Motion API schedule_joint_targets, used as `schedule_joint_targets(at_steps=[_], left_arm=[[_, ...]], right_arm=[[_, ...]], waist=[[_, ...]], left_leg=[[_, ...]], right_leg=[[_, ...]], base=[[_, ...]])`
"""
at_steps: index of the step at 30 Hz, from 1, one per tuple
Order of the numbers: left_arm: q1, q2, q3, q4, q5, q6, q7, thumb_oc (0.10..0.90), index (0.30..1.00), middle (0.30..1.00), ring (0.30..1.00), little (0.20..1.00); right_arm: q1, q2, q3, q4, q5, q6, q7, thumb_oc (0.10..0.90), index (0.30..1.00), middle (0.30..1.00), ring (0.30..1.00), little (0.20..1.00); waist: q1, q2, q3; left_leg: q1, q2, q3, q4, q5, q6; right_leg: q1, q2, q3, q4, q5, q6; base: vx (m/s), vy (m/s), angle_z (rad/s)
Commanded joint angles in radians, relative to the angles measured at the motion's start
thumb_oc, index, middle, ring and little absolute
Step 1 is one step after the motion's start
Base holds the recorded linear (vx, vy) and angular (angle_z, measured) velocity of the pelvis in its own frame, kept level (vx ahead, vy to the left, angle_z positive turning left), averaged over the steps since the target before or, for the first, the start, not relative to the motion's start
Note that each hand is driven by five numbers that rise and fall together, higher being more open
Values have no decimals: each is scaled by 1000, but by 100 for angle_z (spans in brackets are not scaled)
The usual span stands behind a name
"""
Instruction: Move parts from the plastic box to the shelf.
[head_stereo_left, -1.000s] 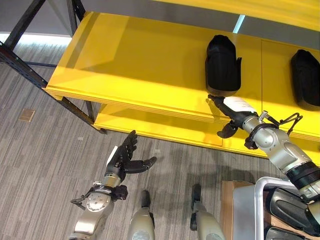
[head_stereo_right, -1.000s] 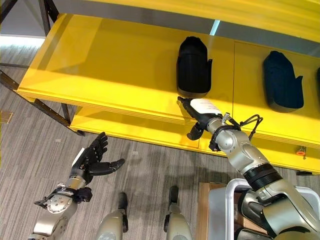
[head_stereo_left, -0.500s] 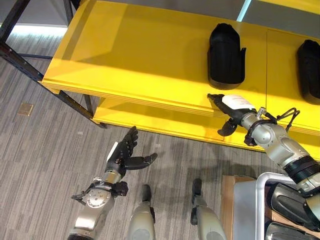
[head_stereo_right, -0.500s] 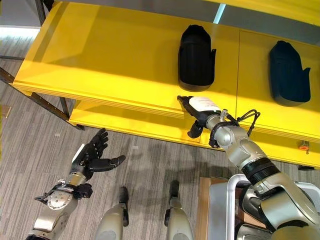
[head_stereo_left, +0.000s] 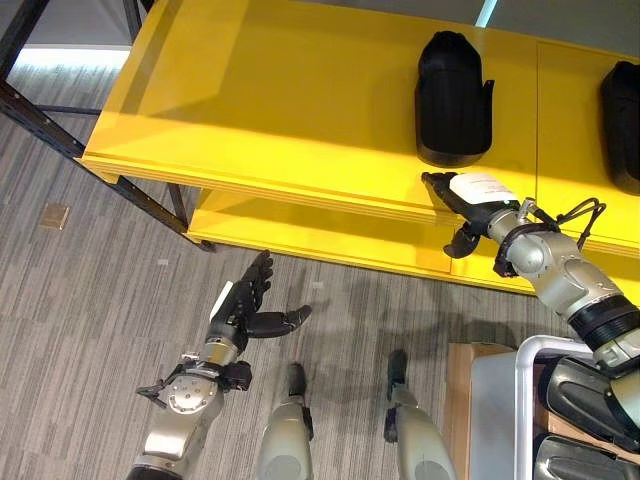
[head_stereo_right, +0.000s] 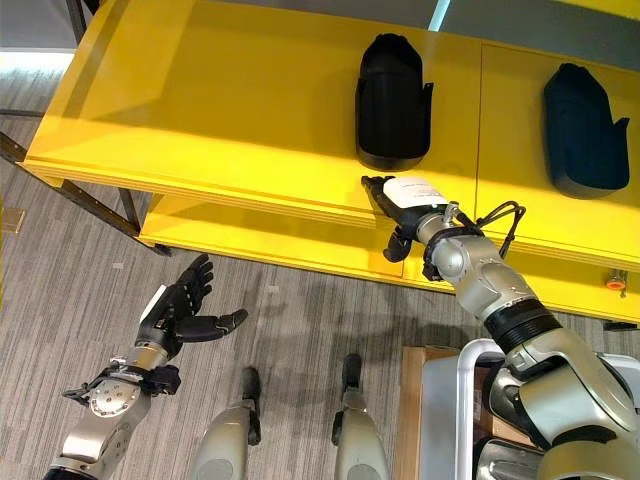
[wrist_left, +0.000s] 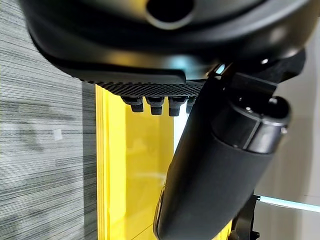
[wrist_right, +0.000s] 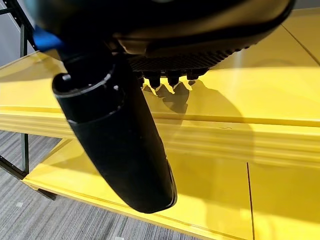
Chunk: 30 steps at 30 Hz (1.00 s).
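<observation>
My left robot hand (head_stereo_left: 243, 312) hangs low over the floor (head_stereo_left: 80, 300), fingers spread apart, thumb out, holding nothing; idle, prob kept clear while the other arm works. Shelf (head_stereo_left: 280, 110) carries one black part (head_stereo_left: 453, 97) upright on the upper board, another part (head_stereo_right: 583, 130) further right; likely spaced so each has room. My right robot hand (head_stereo_left: 468, 200) sits at the shelf's front edge just near of the first part, fingers straight, not clamped on anything. Plastic box (head_stereo_right: 445, 420) at lower right w/ dark parts in it. Vs 1 s ago: right hand sits a bit further onto the edge; left barely changed.
</observation>
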Motion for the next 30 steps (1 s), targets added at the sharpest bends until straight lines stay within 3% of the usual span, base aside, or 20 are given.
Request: schedule_joint_targets(at_steps=[1,30], left_arm=[[-9,57,10,-108,-32,-120,4,900,1000,1000,1000,1000],[-15,77,16,-118,-45,-130,-2,900,1000,1000,1000,1000]], right_arm=[[-157,-82,25,8,-13,-3,-78,900,1000,1000,1000,1000],[-289,-109,124,113,-52,-6,-86,900,1000,1000,1000,1000]], waist=[[14,-7,-62],[23,0,-52]], left_leg=[[-83,67,-125,54,-27,-15],[-109,71,-136,56,-15,-19]], right_leg=[[1,-78,4,170,-188,58],[-31,-68,-1,202,-197,53]], base=[[0,0,0],[0,0,0]])
